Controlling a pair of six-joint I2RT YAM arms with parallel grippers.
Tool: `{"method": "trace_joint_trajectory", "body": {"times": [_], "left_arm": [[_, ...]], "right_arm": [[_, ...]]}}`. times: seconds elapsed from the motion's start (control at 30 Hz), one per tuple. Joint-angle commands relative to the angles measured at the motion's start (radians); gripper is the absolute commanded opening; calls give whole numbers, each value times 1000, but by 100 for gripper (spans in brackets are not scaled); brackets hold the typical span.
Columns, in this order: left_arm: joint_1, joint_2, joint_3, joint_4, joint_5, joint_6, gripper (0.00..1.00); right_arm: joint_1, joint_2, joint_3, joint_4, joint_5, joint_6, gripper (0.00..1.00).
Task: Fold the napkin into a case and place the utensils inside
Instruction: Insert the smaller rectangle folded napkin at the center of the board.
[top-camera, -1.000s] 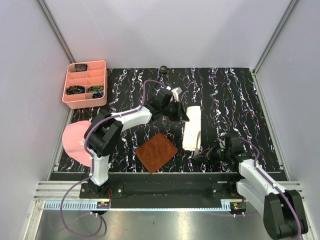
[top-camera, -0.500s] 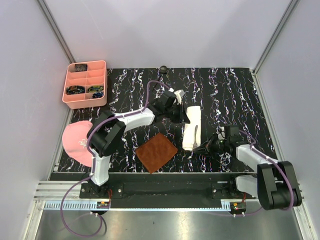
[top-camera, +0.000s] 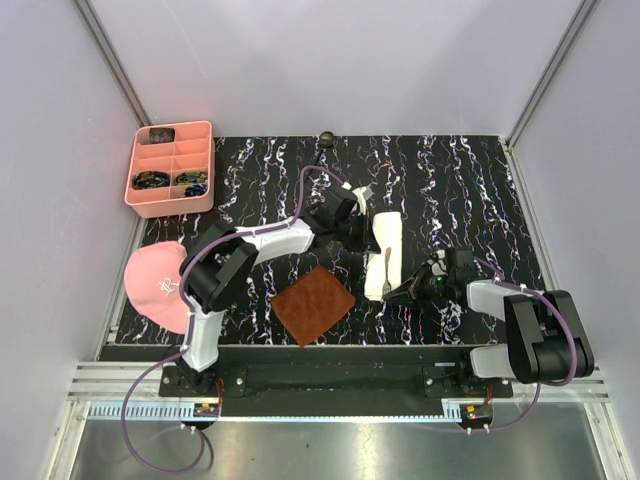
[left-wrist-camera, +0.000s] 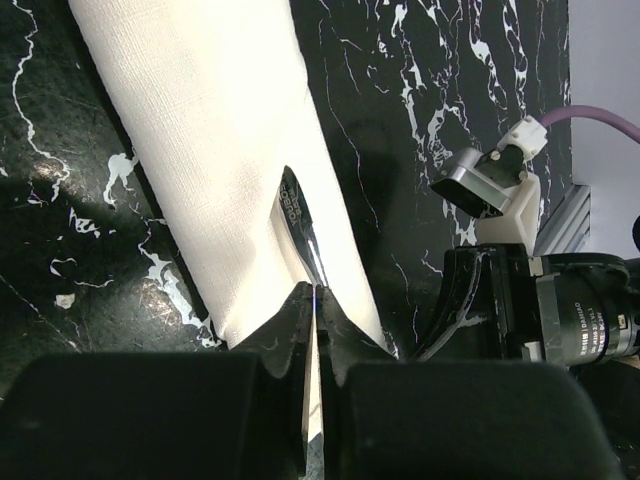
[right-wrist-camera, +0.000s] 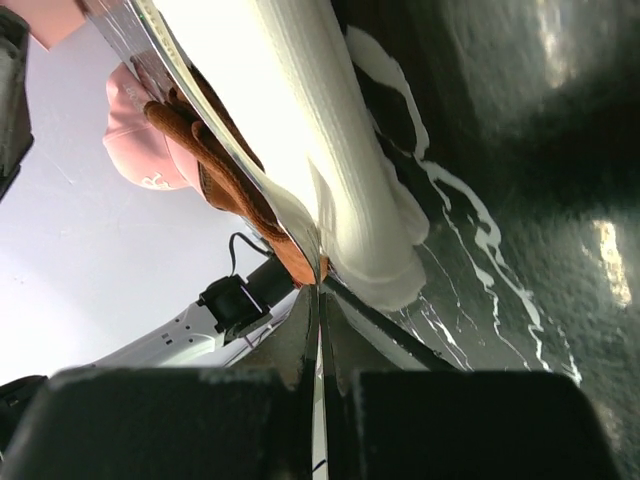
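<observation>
The case (top-camera: 384, 232) is a narrow cream-white folded cloth lying at the table's middle. It also shows in the left wrist view (left-wrist-camera: 200, 130) and the right wrist view (right-wrist-camera: 340, 150). My left gripper (top-camera: 372, 236) is over its far half. It is shut (left-wrist-camera: 315, 292) near the handle of the grey metal fork (left-wrist-camera: 298, 222). The fork (top-camera: 386, 268) lies along the case. My right gripper (top-camera: 404, 292) is at the case's near end, shut (right-wrist-camera: 320, 288) on the fork's other end. The spoon is not in view.
The brown mat (top-camera: 313, 304) lies left of the case's near end. The pink compartment tray (top-camera: 171, 168) stands at the back left. A pink round cap (top-camera: 150, 280) lies at the left edge. A small dark round object (top-camera: 325, 137) sits at the back edge.
My right gripper has moved slightly toward the back, still holding the fork. My left gripper has barely moved, and the fork now lies along the case.
</observation>
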Motion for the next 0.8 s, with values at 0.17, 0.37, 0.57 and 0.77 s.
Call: {"method": "trace_joint_trajectory", "body": {"times": [0.17,0.37,0.57,0.77], "left_arm": [[-11,2,13,5,-47,33,5],[-23,6,2,3,-49,37,5],[-41,23,-9,-2,-49,39,5],[-45,26,-22,-2,-53,43,4]], "right_arm": [[-46,103,58,135,-57,-27,0],[-69,172,79,169,-77,-47,0],[-87,239,96,203,-89,-73,0],[-101,291,128,208,-108,-107,0]]}}
